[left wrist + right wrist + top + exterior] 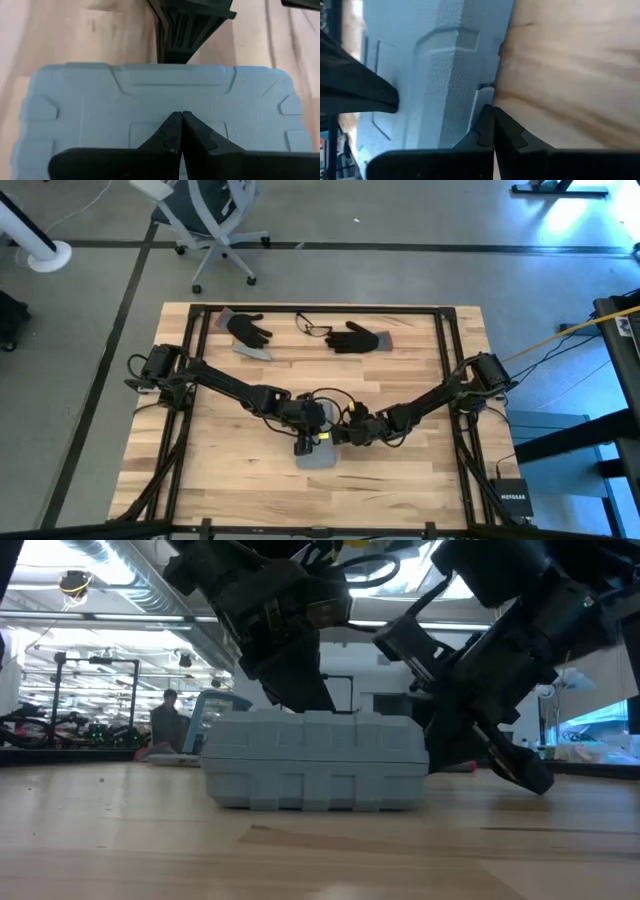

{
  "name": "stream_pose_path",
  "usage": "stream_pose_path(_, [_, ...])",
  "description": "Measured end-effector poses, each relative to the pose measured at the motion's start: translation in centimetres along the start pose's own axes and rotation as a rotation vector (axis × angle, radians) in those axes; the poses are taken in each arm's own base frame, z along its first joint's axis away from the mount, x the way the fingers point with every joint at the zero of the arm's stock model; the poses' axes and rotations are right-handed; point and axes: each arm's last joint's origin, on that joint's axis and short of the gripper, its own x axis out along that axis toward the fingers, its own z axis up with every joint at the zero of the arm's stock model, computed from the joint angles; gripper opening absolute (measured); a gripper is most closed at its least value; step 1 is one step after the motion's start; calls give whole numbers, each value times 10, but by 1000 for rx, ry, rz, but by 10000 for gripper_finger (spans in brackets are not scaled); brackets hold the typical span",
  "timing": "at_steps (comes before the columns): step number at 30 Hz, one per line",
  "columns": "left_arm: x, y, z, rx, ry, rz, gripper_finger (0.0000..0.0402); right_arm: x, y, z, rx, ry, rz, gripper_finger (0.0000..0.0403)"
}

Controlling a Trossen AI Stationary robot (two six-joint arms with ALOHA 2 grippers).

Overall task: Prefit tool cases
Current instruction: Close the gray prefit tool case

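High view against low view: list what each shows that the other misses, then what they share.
Only the high view shows two black gloves and a pair of glasses at the table's far side, plus an office chair on the floor beyond.

Only the low view shows the tool case's ribbed side wall and the closed seam between its halves, and a person in the room behind.

Both show the grey-blue tool case closed on the table, the left gripper shut and pressing on its top, and the right gripper shut beside it.

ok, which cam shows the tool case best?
Low view: the closed tool case sits whole, side-on, on the table. High view has it mostly under both arms. Left wrist shows its lid up close; right wrist only one edge.
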Motion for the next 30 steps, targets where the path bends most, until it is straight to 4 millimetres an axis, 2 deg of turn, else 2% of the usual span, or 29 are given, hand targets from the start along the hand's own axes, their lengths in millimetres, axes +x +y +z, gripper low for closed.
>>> stream_pose_path(5, [1,0,-2,-3,15,-6,0,2,4,4,27,-22,49,0])
stream_pose_path(10, [-1,3,4,-13,-26,-5,0,-4,-5,6,14,-16,-84,0])
stream_pose_path(19, [-18,20,12,9,-34,49,0,-17,0,16,-50,-41,-91,0])
stream_pose_path(25, [-45,27,14,-27,-12,57,0,-31,4,20,-81,-57,-97,0])
stream_pose_path(30, [-76,27,23,-91,-85,80,0,-36,10,37,-147,-22,-73,0])
